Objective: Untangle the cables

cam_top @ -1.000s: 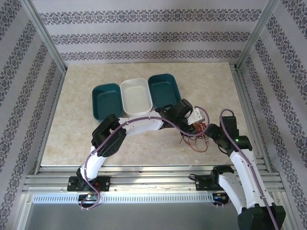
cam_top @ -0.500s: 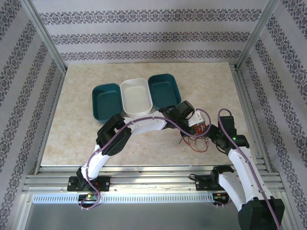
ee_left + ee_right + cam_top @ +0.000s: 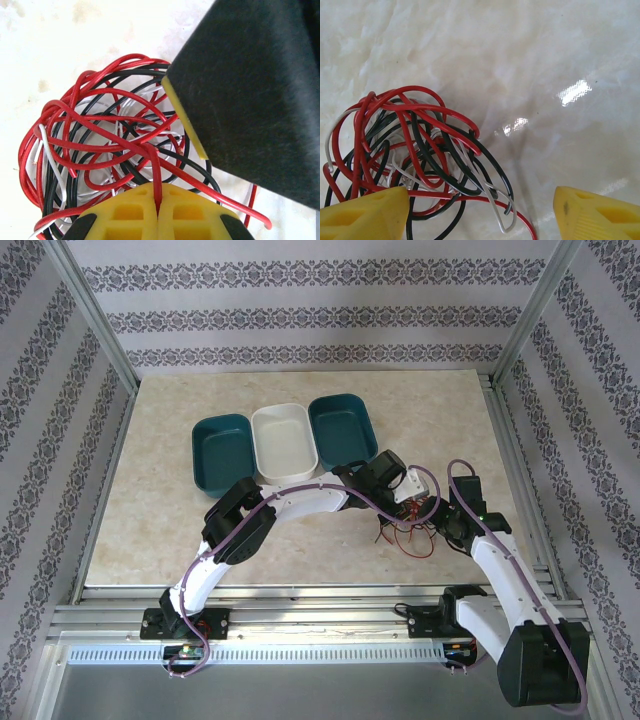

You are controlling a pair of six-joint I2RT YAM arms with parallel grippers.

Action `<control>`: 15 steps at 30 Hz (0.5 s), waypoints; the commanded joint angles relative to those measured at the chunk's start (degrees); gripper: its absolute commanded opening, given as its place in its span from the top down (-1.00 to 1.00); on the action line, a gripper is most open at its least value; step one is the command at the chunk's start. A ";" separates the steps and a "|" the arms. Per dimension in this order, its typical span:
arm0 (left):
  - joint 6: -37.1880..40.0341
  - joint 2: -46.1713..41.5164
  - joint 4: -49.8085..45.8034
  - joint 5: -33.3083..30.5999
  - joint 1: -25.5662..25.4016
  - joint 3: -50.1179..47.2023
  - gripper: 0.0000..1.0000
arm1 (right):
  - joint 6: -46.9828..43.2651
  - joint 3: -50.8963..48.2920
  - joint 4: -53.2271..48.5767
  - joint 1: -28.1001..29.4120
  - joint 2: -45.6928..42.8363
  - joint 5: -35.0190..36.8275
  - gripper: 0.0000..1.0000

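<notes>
Overhanging the cables point(image 3: 100, 135), right hand point(image 3: 481, 212) crowds left hand point(image 3: 157, 202) near trays point(image 3: 283, 418).

We see the right gripper point(image 3: 480, 217) with its 2 yellow fingers point(image 3: 592, 212) spread wide at the near edge. The cables point(image 3: 415, 150), a knot of red, black and white loops, lie on the pale marbled table point(image 3: 535, 45). The left finger overlaps the knot's near side.

Bright, even light fell from overhead and bleached the table point(image 3: 530, 50) almost white. Two glare patches shone on it ahead of the right gripper point(image 3: 480, 215), toward its right finger. The cables point(image 3: 100, 130) ahead of the left gripper point(image 3: 157, 212) were sharp and cast only faint, soft shadows.
</notes>
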 commanded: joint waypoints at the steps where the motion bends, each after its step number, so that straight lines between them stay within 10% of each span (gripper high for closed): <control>1: -1.21 -0.99 2.06 1.30 -0.74 1.18 1.00 | 0.66 -1.39 1.75 -0.31 1.34 0.74 -0.50; 15: -5.29 -3.03 7.61 -0.59 -0.59 -0.46 1.00 | 1.05 -2.44 4.95 -0.32 5.54 1.99 -0.33</control>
